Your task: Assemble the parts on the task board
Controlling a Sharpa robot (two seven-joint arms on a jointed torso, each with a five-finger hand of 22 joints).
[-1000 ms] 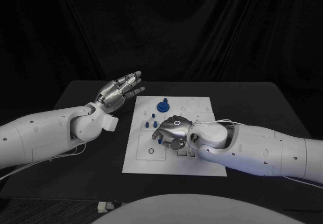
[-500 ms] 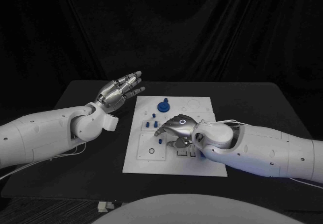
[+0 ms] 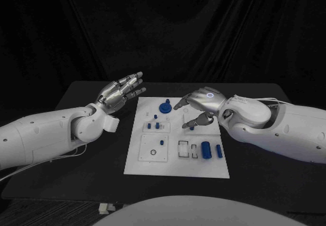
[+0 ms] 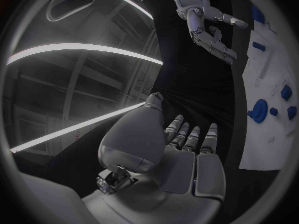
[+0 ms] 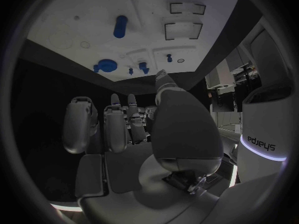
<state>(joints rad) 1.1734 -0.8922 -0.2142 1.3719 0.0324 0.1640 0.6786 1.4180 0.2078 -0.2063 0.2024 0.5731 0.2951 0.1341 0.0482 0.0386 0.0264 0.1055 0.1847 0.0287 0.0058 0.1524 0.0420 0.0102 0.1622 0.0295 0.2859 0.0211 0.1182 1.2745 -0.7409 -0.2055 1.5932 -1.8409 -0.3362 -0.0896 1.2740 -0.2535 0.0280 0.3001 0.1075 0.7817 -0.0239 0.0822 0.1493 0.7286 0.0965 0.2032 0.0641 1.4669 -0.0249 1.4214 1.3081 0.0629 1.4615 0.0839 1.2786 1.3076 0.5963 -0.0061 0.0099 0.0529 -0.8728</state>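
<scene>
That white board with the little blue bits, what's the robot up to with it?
It is fitting small blue pieces into a white board on a black table. Right now neither hand holds anything. The right hand hovers over the board's far end with fingers loosely curled. The left hand waits open beside the board's far left corner.

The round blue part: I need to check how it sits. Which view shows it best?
Head view: the round blue part is unobstructed, upright on the board's far end. Left wrist view shows it distorted near the rim; right wrist view shows it small.
</scene>
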